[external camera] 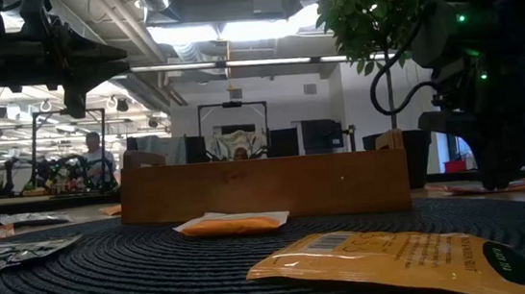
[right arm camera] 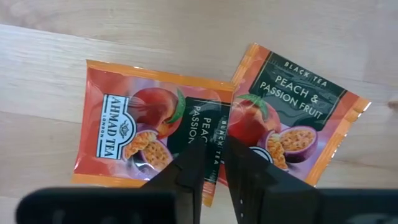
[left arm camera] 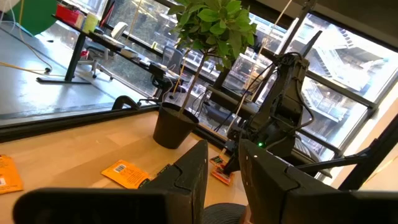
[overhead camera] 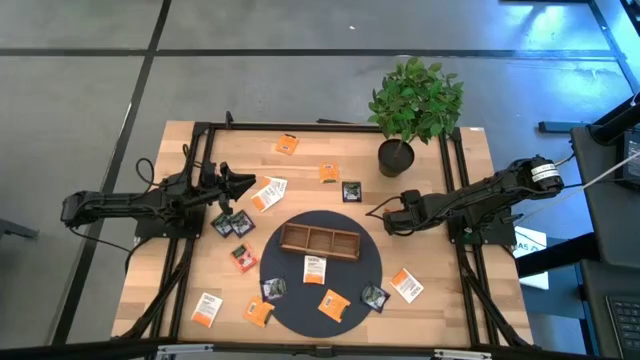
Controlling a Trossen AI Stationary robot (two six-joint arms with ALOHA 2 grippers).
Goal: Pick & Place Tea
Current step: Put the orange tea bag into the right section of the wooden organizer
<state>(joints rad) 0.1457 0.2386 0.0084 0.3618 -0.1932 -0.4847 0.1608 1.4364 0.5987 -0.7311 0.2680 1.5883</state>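
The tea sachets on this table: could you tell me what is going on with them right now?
The right gripper is low over the table to the right of the wooden tray, right above two overlapping peach and passion fruit sachets. The left gripper waits open on the left side, holding nothing. The tray's three compartments look empty, and other sachets lie scattered on the round dark mat and the tabletop.
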